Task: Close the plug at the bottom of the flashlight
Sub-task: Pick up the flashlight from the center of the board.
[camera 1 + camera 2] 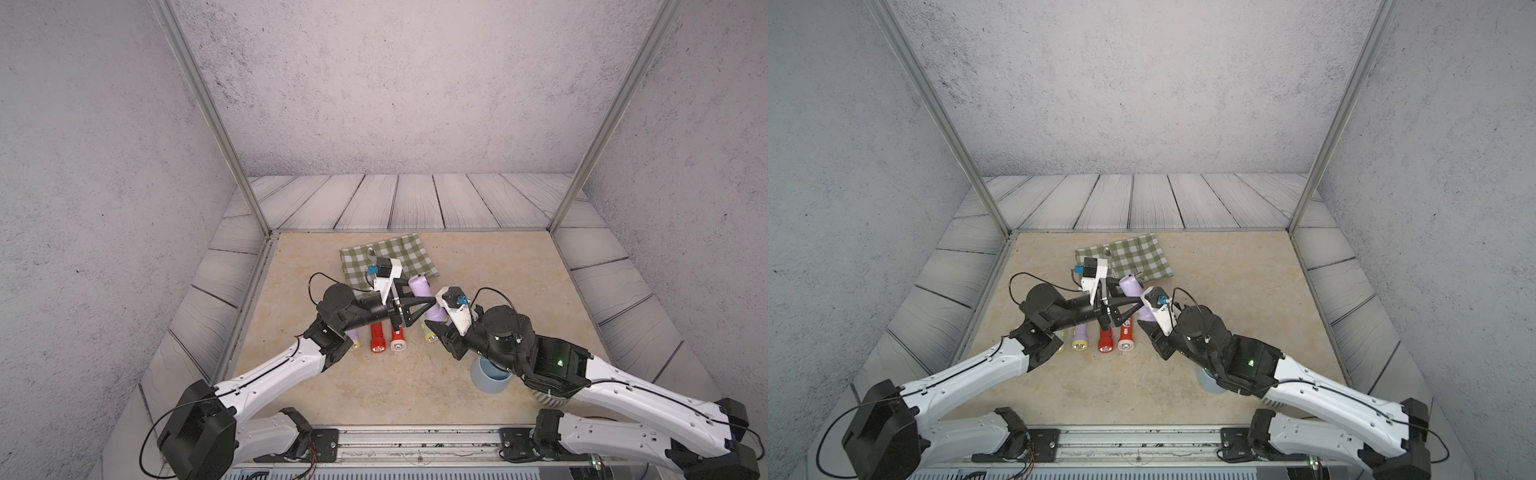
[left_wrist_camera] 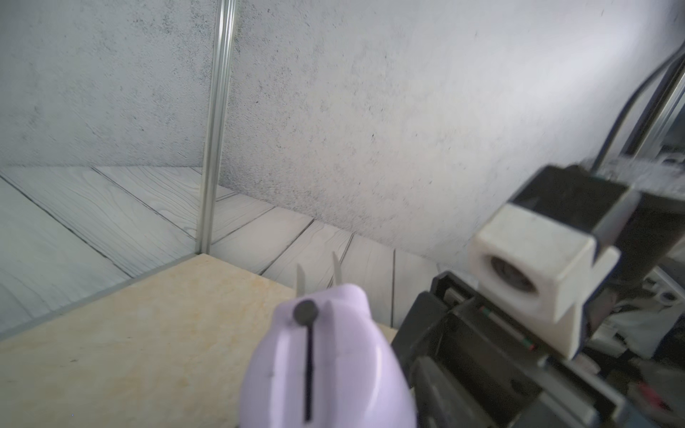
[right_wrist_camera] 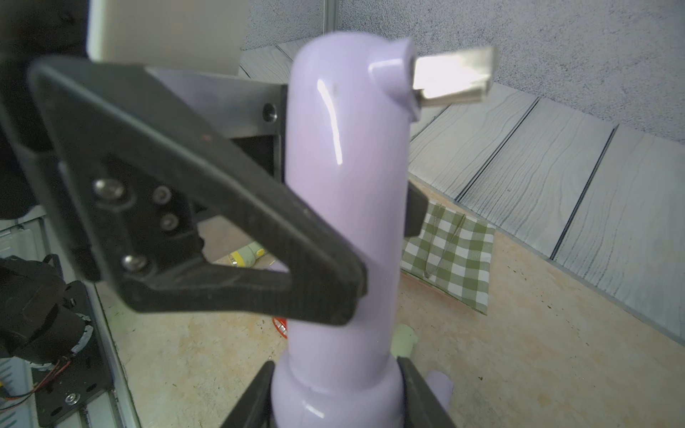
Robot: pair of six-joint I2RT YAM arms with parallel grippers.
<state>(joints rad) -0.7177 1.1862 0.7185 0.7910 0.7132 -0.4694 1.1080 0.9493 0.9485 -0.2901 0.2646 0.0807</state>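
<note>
Tabletop point(image 1: 374, 395) of mottled beige carries, toward the left and partly under the left arm, a short row of small flashlights. They lie side by side with their heads toward the front: a purple flashlight point(image 1: 354, 337) with a yellow head, a red flashlight point(image 1: 377, 338) and a red-and-white flashlight point(image 1: 397, 340).

Above that row the left end effector point(image 1: 426, 296) reaches to the right and is closed across the body of the lilac flashlight point(image 1: 419, 287). In the right wrist view one black finger point(image 3: 278, 229) lies against the near side of the body, and the tip of the other shows at the far side.

The lilac flashlight hangs in the air between the two arms, clear of the tabletop. It slants, with its bottom end raised toward the back wall and its head end lower, toward the right arm. At the bottom end the plug point(image 3: 452, 74) is folded out, its two flat metal prongs sticking out sideways from the rounded tip.

Behind the flashlight a green checked cloth point(image 1: 399, 253) lies flat on the tabletop, with a spoon point(image 1: 371, 251) on it.

The right end effector point(image 3: 337, 398) has hold of the wider head end, with one finger on each side of the collar. A yellow flashlight point(image 1: 430, 336) lies on the tabletop just below this grip.

Farther right a pale blue cup point(image 1: 490, 376) stands upright, partly covered by the right arm.
</note>
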